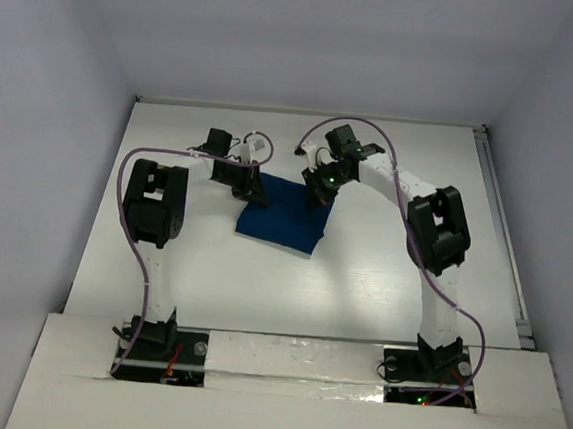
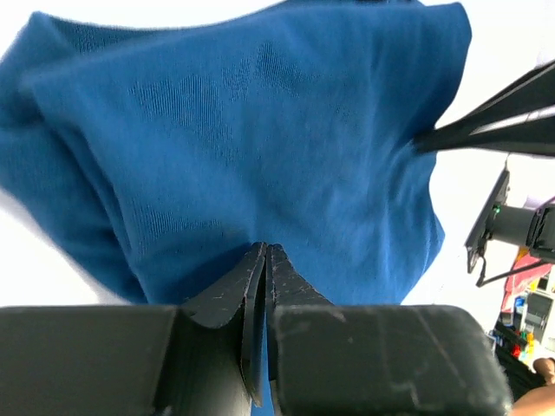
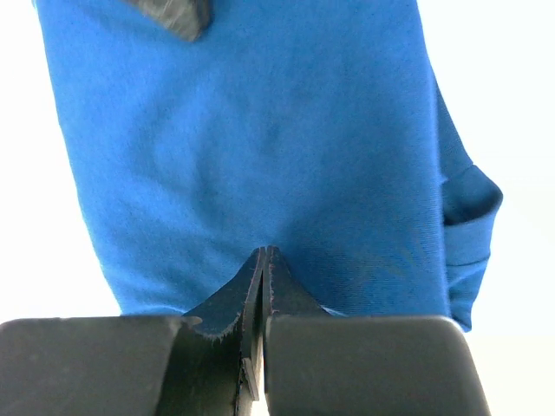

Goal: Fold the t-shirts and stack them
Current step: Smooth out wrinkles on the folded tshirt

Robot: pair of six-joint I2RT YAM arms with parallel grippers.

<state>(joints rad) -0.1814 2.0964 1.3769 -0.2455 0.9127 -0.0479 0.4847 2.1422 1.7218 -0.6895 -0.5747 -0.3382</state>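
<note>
Pinching shut on blue cloth, the left gripper (image 2: 264, 253) shows in its own wrist view with both fingers pressed together and a sliver of fabric caught between them. The right gripper (image 3: 263, 253) looks much the same from its wrist camera, its jaws closed on the cloth's edge. Beyond each pair of fingers the t-shirt (image 2: 260, 130) fills most of the frame, wrinkled and bunched in the left wrist view and smoother in the right wrist view, where a small fold juts out at the right side. Each wrist camera also catches the opposite gripper as a dark shape at the cloth's far edge, but neither shows where the cloth lies. Only the top view gives that: the t-shirt is a compact dark-blue patch near the middle of the white table (image 1: 381, 283). Both grippers meet it at its far edge, the left at the left corner, the right at the right. No printed graphic can be made out.
</note>
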